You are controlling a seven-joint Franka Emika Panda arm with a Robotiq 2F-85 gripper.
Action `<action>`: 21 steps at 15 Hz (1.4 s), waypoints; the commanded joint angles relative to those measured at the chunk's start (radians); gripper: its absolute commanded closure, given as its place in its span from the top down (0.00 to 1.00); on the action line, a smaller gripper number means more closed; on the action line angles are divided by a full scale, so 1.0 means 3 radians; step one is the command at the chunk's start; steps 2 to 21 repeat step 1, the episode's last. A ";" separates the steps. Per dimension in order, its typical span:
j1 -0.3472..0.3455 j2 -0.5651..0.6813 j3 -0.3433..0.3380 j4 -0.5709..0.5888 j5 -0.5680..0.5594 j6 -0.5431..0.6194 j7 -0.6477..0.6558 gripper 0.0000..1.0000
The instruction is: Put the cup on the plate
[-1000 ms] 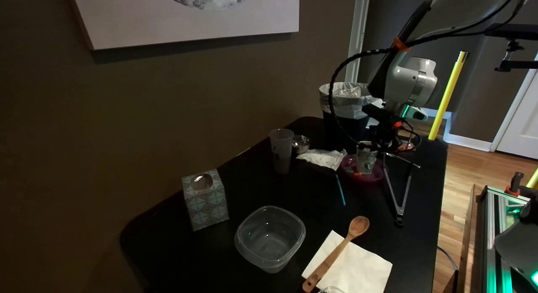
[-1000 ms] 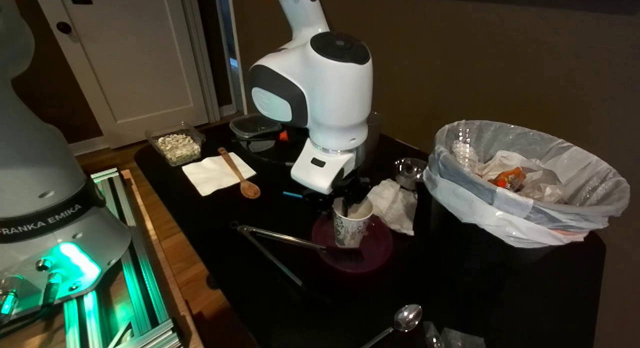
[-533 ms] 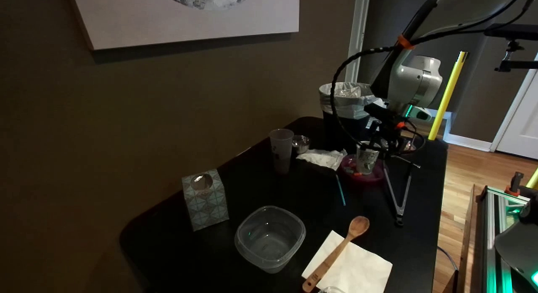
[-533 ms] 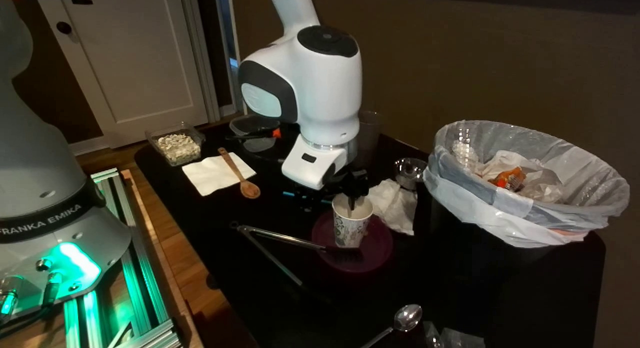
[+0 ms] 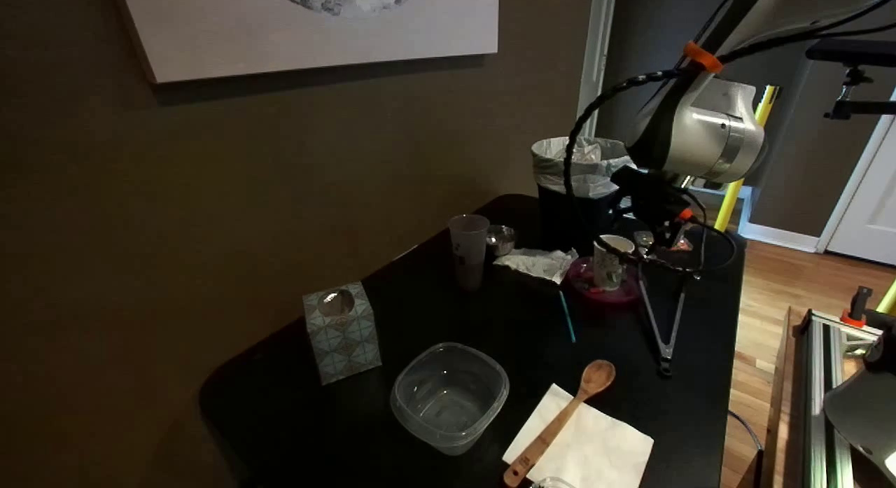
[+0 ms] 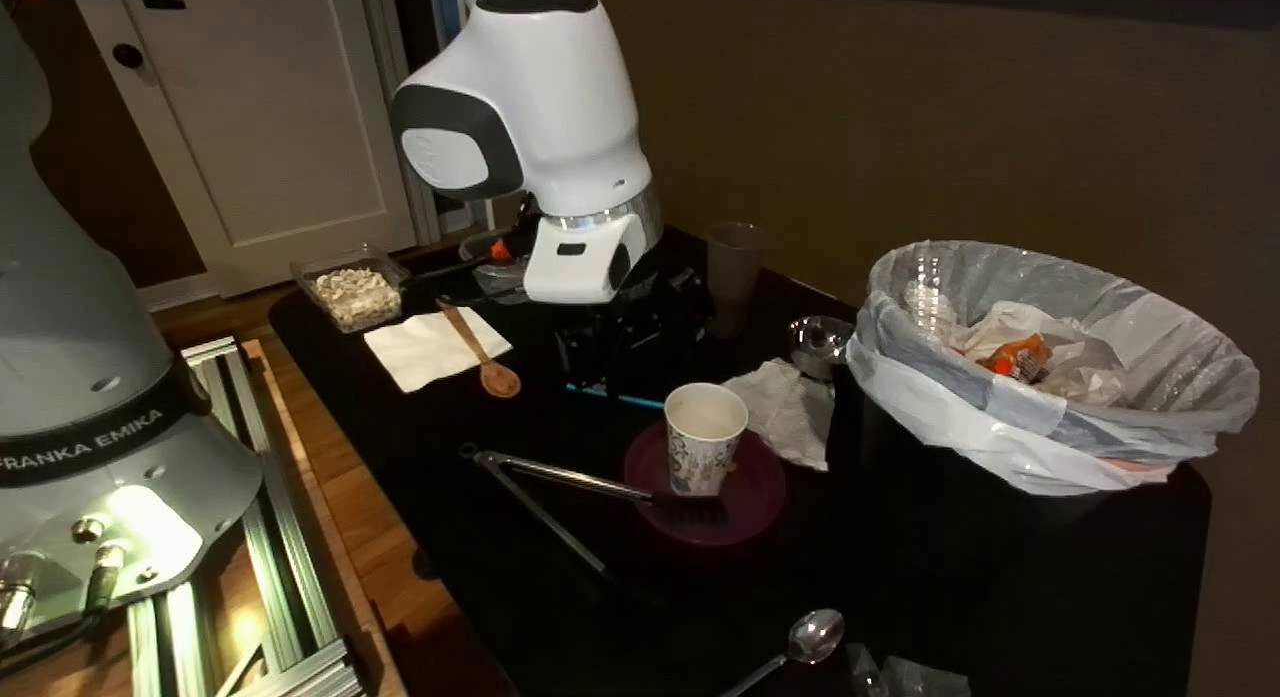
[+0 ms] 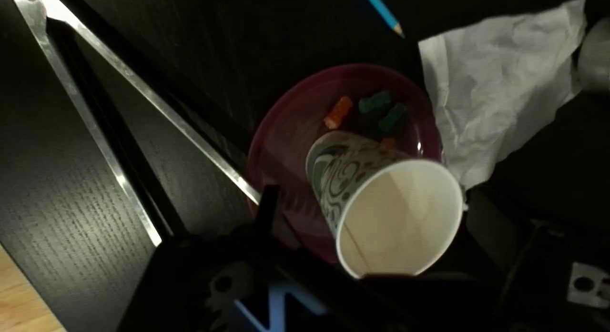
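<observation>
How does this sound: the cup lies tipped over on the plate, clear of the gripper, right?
Not quite: the cup isn't tipped over; it stands upright, as both exterior views show. It is on the plate and clear of the gripper.

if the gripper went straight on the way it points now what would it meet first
Most likely the cup: its rim shows between the open jaws of the gripper in the wrist view, with the plate beneath. Depth is hard to judge, though.

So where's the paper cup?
In the wrist view, the paper cup stands on the plate, tongs to its left, crumpled napkin to its upper right.
</observation>
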 commanded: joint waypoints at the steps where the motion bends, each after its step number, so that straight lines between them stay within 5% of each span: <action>1: 0.0011 0.0022 0.0059 0.0013 -0.0017 0.0006 -0.0045 1.00; 21: 0.0011 0.0022 0.0059 0.0013 -0.0017 0.0006 -0.0045 1.00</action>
